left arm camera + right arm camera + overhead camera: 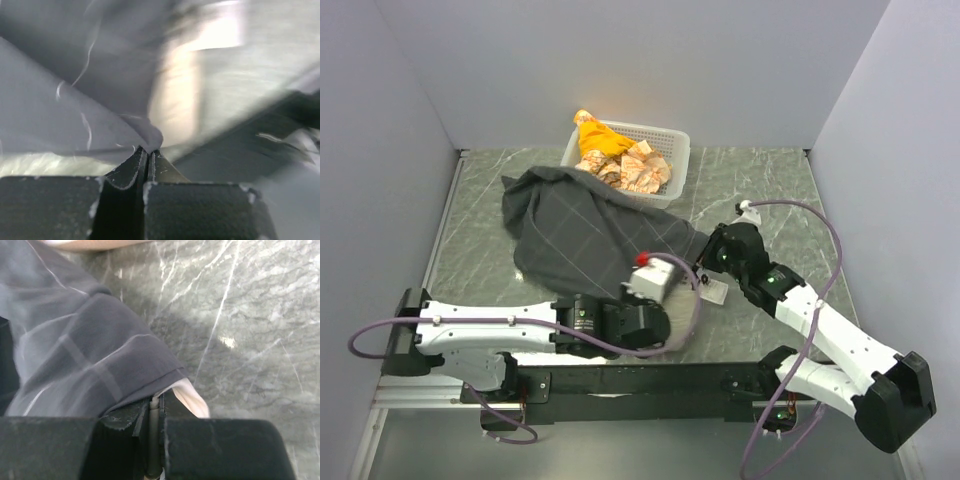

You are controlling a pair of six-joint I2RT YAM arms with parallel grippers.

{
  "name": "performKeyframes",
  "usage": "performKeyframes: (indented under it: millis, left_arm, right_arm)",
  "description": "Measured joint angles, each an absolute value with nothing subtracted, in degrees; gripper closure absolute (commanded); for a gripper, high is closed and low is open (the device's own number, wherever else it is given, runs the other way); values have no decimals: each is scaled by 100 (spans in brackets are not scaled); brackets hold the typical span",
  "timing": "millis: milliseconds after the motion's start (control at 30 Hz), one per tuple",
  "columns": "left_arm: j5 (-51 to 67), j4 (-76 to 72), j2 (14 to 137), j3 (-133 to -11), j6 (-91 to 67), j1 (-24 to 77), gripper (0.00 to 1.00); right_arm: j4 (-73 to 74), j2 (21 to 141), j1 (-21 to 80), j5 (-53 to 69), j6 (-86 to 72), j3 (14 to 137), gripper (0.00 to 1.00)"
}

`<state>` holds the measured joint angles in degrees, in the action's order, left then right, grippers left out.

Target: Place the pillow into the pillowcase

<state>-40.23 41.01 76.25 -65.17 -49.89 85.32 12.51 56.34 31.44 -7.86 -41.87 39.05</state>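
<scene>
Left gripper (148, 152) pinched tight on pillowcase (590, 235) fold; right gripper (156, 402) clamped on hem corner. Pillowcase heaped against near side of basket (678, 165). Pillow (192, 399) still outside, lying on worktop beside pillowcase. Risk: thin pinch slips, or uneven pull drags pillowcase askew.

This looks like a robot lab cell, not anyone's home. Plain pale walls (620, 70) box in three sides of a marble-look worktop (760, 180). A left arm (490, 330) and a right arm (825, 335), both white and black, are bolted to a black rail (650, 380) along the near edge. Purple cables (840, 255) loop off them. The only homely bits lie about like props: a pillow, a pillowcase (580, 230) and a basket (675, 140) of crumpled cloths.
</scene>
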Motion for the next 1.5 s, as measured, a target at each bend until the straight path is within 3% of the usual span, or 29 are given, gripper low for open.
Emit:
performKeyframes:
  millis: [200, 300, 400, 500, 533, 600, 633, 667, 967, 1233, 1500]
  left_arm:
    - [-3391, 4125, 8663, -9288, -3618, 9262, 99]
    - [-2707, 3728, 8779, -9303, -3358, 8965, 99]
    - [-1841, 2989, 8355, -8211, -3387, 7883, 99]
    - [-1463, 2731, 7970, -7314, -3538, 7022, 99]
    - [-1323, 2714, 7865, -7111, -3586, 6851, 99]
    - [-1105, 2703, 7714, -6930, -3653, 6641, 99]
    - [-974, 2692, 7640, -6914, -3671, 6563, 99]
    - [-845, 2661, 7548, -6912, -3684, 6447, 99]
    - [364, 2471, 6751, -6917, -3527, 4230, 99]
    - [1227, 2451, 7129, -7164, -3199, 4038, 99]
    - [1769, 2432, 7299, -7293, -3118, 4112, 99]
  right_arm:
    - [1527, 5601, 3787, -1264, -4191, 3948, 100]
    - [1573, 5621, 3972, -1238, -4248, 3933, 100]
    - [1494, 5472, 3841, -1221, -4300, 3763, 98]
    - [1492, 5332, 3527, -1192, -4309, 3538, 59]
    - [1507, 5334, 3430, -1190, -4294, 3522, 37]
    - [1498, 5336, 3197, -1181, -4270, 3522, 19]
    - [1479, 5295, 3046, -1153, -4169, 3522, 5]
    - [1483, 5240, 2917, -1122, -4130, 3522, 0]
    - [1586, 3892, 2226, -309, -3817, 2995, 0]
    - [910, 4193, 2316, 840, -3990, 1747, 0]
    - [1251, 3863, 2486, 36, -4051, 1841, 0]
